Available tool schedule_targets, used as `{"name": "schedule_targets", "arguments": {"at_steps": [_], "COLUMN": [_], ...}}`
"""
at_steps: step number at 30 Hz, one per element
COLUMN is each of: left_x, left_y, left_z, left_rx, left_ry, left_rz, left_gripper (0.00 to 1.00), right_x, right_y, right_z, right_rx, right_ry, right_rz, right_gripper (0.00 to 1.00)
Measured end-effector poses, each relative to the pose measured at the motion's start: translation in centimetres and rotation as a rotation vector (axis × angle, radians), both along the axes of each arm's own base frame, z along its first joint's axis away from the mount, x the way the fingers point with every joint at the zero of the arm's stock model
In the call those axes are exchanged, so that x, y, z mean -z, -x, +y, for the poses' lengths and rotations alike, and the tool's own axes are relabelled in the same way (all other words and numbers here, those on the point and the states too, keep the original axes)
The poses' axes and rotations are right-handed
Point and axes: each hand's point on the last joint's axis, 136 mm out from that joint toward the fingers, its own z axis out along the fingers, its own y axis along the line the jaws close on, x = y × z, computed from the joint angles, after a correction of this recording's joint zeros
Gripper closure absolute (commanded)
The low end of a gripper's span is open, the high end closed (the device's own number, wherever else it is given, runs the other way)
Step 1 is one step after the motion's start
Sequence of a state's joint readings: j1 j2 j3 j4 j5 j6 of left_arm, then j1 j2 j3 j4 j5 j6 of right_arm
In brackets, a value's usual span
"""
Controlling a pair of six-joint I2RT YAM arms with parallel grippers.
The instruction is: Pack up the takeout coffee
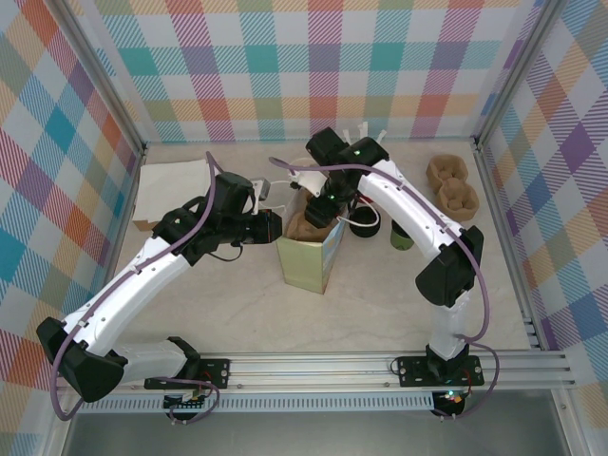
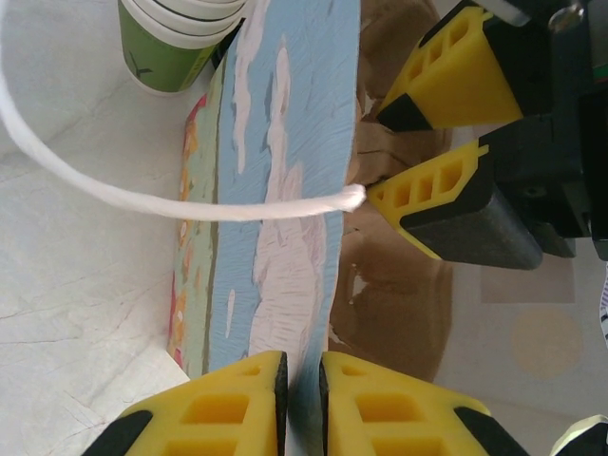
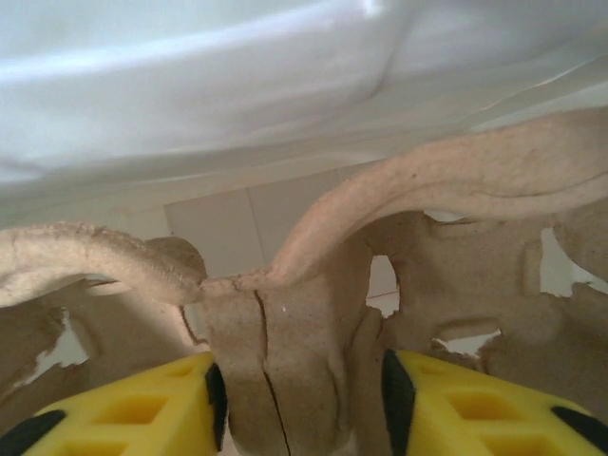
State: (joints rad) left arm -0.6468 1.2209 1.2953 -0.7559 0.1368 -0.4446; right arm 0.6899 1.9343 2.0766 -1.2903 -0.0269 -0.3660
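Note:
The takeout coffee, a pale green cup (image 1: 402, 235), stands on the table right of the printed paper bag (image 1: 306, 258), beside a round black-rimmed piece (image 1: 364, 222). A green cup with cream rims (image 2: 176, 43) shows past the bag's blue wall (image 2: 285, 142). My left gripper (image 2: 302, 399) is shut on that wall at the bag's mouth, also seen from above (image 1: 269, 228). My right gripper (image 3: 302, 399) reaches into the bag mouth (image 1: 328, 204). It is open, its fingers (image 2: 446, 81) standing on either side of the centre ridge of a brown pulp tray (image 3: 285, 332).
More pulp trays (image 1: 452, 185) lie at the far right by the frame post. A flat beige bag (image 1: 174, 190) lies at the far left. The bag's white cord handle (image 2: 142, 195) loops out over the table. Checked walls close three sides.

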Motion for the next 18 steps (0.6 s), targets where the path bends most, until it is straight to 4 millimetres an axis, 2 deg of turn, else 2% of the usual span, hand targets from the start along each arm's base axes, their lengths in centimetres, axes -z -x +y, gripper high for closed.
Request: {"name": "schedule_targets", "arguments": {"at_steps": [6, 12, 18], "left_x": [0.0, 0.0, 0.0], "left_y": [0.0, 0.0, -0.2], "left_z": [0.0, 0.0, 0.2], "left_rx": [0.001, 0.000, -0.011], "left_ry": [0.000, 0.000, -0.009], "left_rz": [0.000, 0.000, -0.007], "left_gripper": [0.83, 0.81, 0.63], "right_x": [-0.8, -2.6, -4.6], "right_y": [-0.1, -0.5, -0.8], "right_z": [0.1, 0.5, 0.7], "right_rx": [0.003, 0.007, 0.042], "right_ry": [-0.012, -0.048, -0.111], "right_rz": [-0.013, -0.048, -0.090], "right_gripper": [0.42, 0.38, 0.19]}}
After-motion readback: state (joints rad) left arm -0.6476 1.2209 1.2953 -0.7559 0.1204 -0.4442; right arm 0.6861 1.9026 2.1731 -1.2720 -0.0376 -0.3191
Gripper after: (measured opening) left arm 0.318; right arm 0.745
